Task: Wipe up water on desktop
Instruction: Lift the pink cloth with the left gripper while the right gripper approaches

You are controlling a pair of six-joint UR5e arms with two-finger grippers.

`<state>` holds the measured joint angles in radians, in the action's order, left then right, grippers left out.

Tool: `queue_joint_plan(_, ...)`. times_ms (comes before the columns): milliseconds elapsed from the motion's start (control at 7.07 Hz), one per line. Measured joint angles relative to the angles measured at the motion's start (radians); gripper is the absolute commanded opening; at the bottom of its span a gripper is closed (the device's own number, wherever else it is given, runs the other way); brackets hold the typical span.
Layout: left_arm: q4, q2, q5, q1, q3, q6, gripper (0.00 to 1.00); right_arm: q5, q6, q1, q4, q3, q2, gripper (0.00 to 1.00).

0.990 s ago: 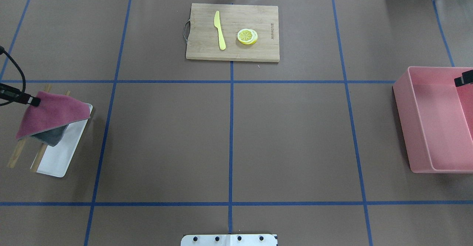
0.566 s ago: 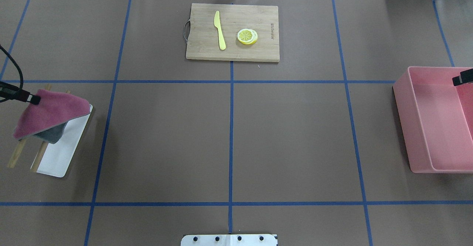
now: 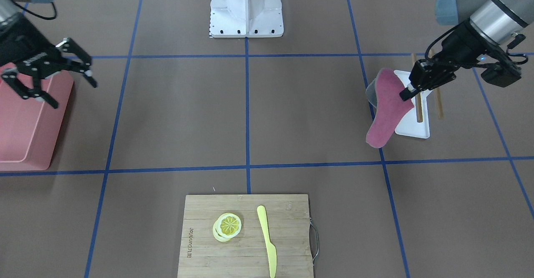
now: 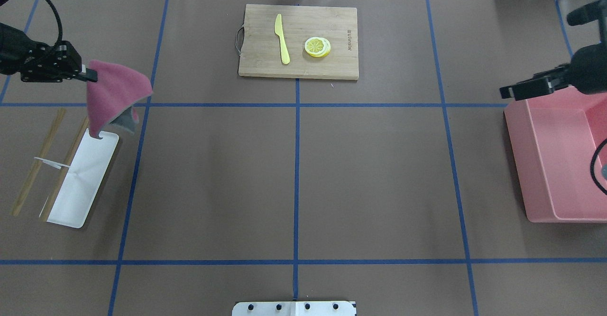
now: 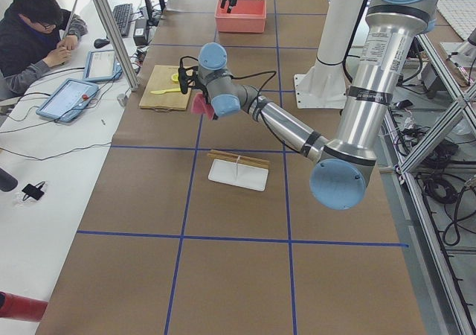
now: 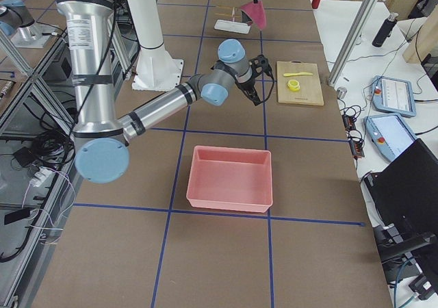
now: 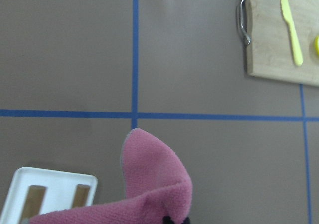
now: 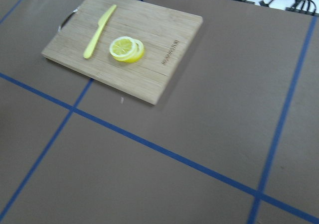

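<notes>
From my end, the left gripper [image 4: 90,75] is clamped on a corner of the pink cloth [image 4: 116,95], which dangles above the desktop [image 4: 379,173] right by the white tray [image 4: 80,188]. The right gripper [image 3: 73,93] has its fingers spread wide with nothing in them, hovering at the pink bin [image 4: 531,164] edge.

Overhead looks down from behind the robot; the front view faces it across the bench [image 3: 308,111]. Side views look along it from afar. Wrist cameras, close behind left pincer [image 3: 404,95] and right pincer [image 3: 73,93], share the cutting board [image 8: 159,37].
</notes>
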<state>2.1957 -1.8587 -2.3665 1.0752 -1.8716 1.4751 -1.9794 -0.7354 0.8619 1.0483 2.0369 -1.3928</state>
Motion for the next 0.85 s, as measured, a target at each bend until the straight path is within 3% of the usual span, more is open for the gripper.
queue_joint_plan(424,-0.002,-0.176,0.096,-0.131,-0.015,0.346,0.00,0.500,-0.084,-0.375,0.008,-0.026,0.203,0.94)
queue_joint_plan(566,-0.002,-0.211,0.150,-0.188,-0.023,0.418,0.00,0.616,-0.081,-0.451,0.010,-0.045,0.247,0.90)
queue_joint_plan(848,-0.002,-0.262,0.214,-0.278,-0.046,0.538,0.00,0.754,-0.066,-0.535,0.010,-0.096,0.321,0.80)
